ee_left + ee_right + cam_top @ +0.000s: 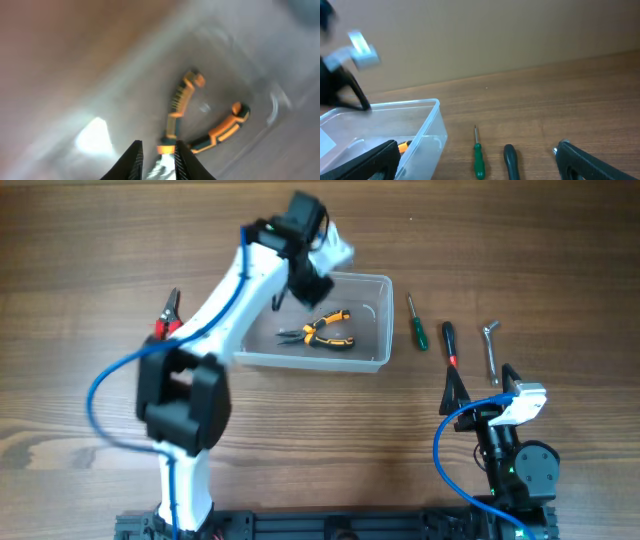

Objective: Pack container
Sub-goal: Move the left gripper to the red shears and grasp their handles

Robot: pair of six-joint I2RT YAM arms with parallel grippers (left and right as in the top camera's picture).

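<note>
Overhead: the container (384,330) is seen at mid-table, orange-handled pliers (322,330) laid inside, the left gripper (312,285) moving above the middle of its back edge.
Left wrist: fingers (134,161) are shown slightly apart, nothing clamped; the pliers (186,117) are blurred below.
Right wrist: the right gripper (477,152) is shown with fingers (375,160) spread wide and empty; the container (427,127) is caught at left, a green screwdriver (479,164) beside it.

The wooden counter (80,240) carries the clear container (310,361), with a green screwdriver (417,325), dark screwdriver (450,342) and hex key (491,348) right of it and red-handled pliers (168,315) left.
</note>
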